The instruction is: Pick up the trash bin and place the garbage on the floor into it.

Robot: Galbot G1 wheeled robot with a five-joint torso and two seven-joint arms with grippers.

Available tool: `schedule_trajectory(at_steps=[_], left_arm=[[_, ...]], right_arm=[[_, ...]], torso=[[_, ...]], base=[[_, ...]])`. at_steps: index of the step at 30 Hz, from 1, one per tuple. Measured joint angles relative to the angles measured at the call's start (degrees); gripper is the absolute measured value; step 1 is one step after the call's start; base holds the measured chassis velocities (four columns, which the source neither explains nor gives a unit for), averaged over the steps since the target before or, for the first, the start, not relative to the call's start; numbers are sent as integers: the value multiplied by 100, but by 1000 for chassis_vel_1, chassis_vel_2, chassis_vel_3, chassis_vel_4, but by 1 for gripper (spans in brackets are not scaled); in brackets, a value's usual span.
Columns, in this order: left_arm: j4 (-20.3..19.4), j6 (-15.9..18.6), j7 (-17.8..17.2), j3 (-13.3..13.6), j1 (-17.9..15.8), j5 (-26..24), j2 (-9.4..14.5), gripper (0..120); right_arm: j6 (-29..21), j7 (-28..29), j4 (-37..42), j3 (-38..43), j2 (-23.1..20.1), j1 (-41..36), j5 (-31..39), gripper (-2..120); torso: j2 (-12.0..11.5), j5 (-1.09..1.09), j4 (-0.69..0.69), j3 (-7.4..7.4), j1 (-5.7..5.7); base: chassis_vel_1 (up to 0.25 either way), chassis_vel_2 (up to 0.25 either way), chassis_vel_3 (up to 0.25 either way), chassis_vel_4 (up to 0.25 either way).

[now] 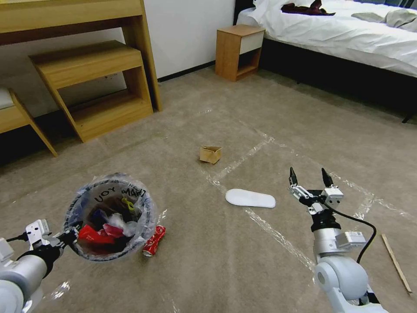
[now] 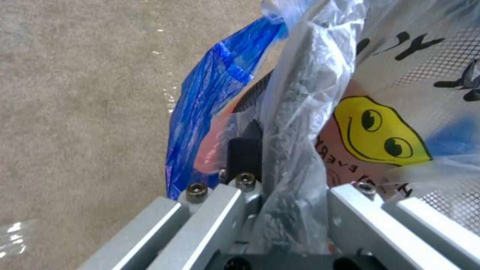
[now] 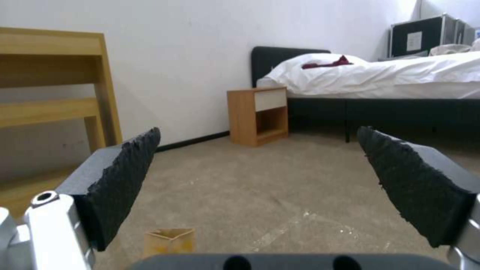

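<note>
Our left gripper (image 1: 65, 237) is clamped on the bin (image 1: 110, 217) rim. Our right gripper (image 1: 309, 177) gapes; the slipper (image 1: 250, 198), light and floppy, lies beside it. Pinch its edge.

A wooden desk (image 1: 74, 13) with a stepped shelf unit (image 1: 93, 87) stands against the white wall at the room's far left. Further along sits a small wooden nightstand (image 1: 238, 51), right beside a white-sheeted bed (image 1: 339, 34) in the far right corner, a dark red cloth (image 1: 306, 8) lying on it.
</note>
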Motion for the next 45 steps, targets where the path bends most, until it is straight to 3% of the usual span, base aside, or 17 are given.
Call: schedule_trajectory(at_steps=[23, 45], left_arm=[[17, -5, 7, 23, 5, 28, -29, 1], [50, -27, 28, 17, 7, 58, -38, 1]], right_arm=[[43, 80, -109, -59, -10, 96, 43, 100], [58, 81, -161, -124, 7, 145, 59, 100]], torso=[[0, 0, 0, 0, 0], [0, -1, -1, 0, 0]], base=[[-66, 60, 58, -65], [0, 0, 0, 0]])
